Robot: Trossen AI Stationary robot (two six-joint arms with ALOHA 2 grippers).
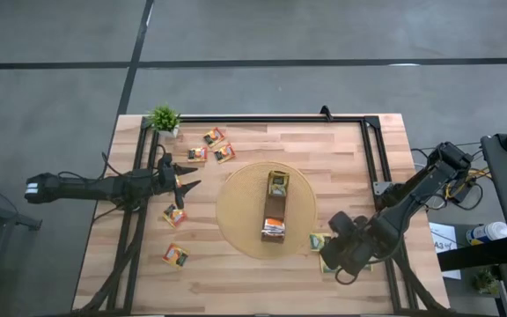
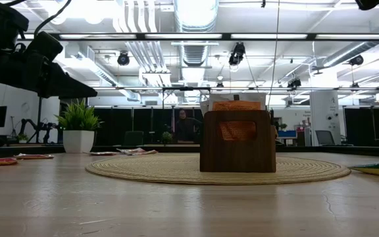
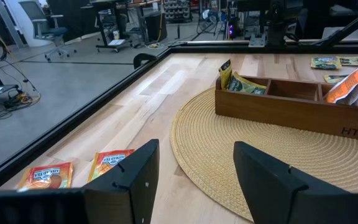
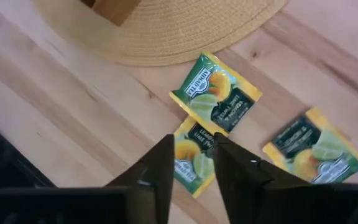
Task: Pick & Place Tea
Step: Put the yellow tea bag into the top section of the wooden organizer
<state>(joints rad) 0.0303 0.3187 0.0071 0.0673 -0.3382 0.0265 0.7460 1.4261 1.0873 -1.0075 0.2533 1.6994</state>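
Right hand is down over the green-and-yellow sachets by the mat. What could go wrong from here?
The right hand has its fingers nearly together over a green-and-yellow sachet that another sachet overlaps, so a pinch may lift both or drag one. The sachets lie flat on the table, so the fingers might skid off. The left hand hovers open and looks clear.

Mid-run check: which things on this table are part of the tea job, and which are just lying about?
Part of the job:
- green-and-yellow tea sachets below the right gripper
- orange tea sachets near the left gripper
- wooden box on the round mat, already holding some sachets

Lying about:
- potted plant at the table corner
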